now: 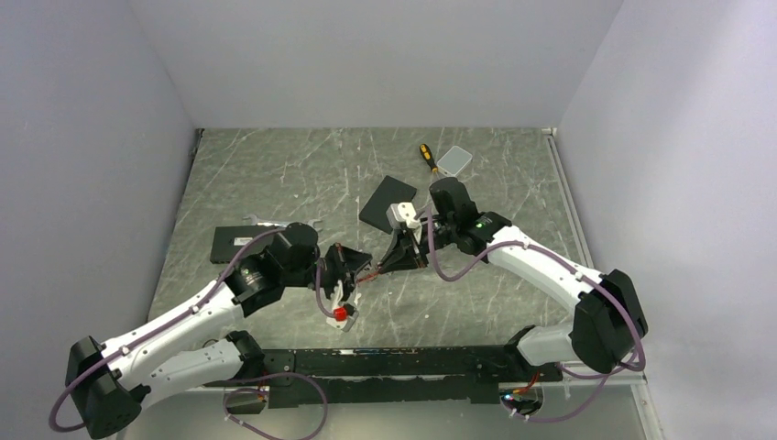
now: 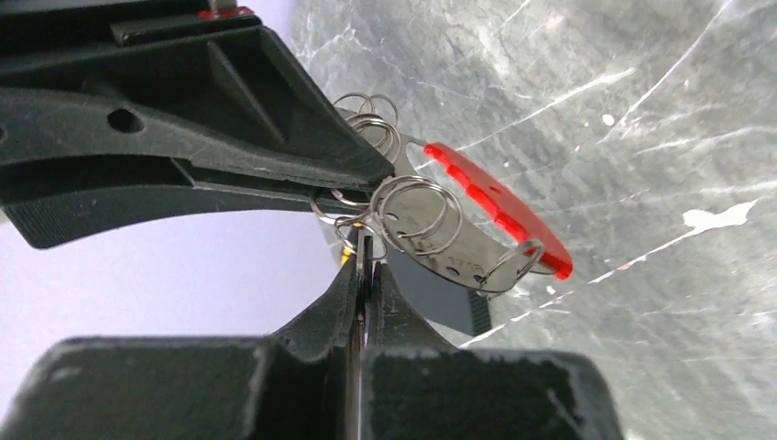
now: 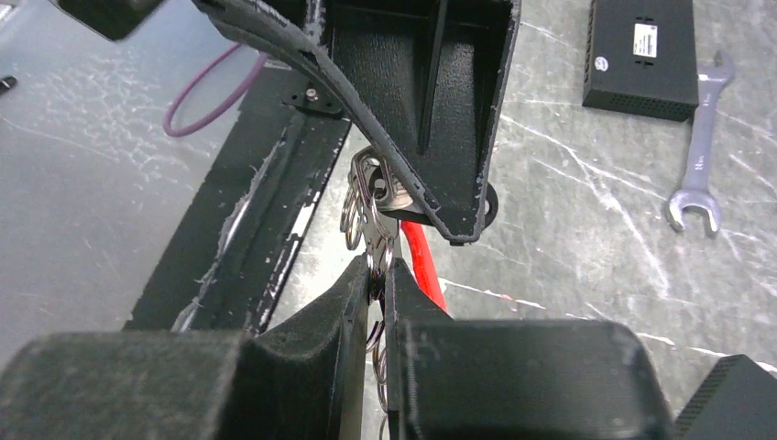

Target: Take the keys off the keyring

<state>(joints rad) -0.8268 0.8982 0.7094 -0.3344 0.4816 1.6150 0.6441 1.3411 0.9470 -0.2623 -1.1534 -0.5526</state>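
**Above mid-table: one gripper pinched on a key, the other on the ring bunch**

Above the centre of the table (image 1: 275, 165), held in the air between the two arms, is the keyring (image 2: 502, 200). Its red strip runs to the right, with a bunch of wire rings (image 2: 417, 215) at the left end.

- Left gripper (image 2: 364, 261): fingers closed on a key.
- Right gripper (image 3: 379, 275): fingers also closed, on rings in the same bunch. In the left wrist view its tip bites just beside the left one's.
- Silver plate (image 2: 454, 252): part of the keyring, with the rings through its holes, alongside the red strip.
- Dark slab (image 2: 440, 304): lies on the table below the silver plate. It's the flat black box.

Step in hand, as judged: work a key off its split ring.

- One gripper should anchor while the other moves. Both pulling only stretches the coil.
- Feed the key round the wire turn, not straight off it.
- The two grip points nearly touch, so there is little room. Gripping the key itself rather than a ring gives better leverage.
- Thin wire can slip in flat pads, so go slow with low force.
- The loop is floppy, so expect it to swing on release. Work low over the table so a freed key drops short.
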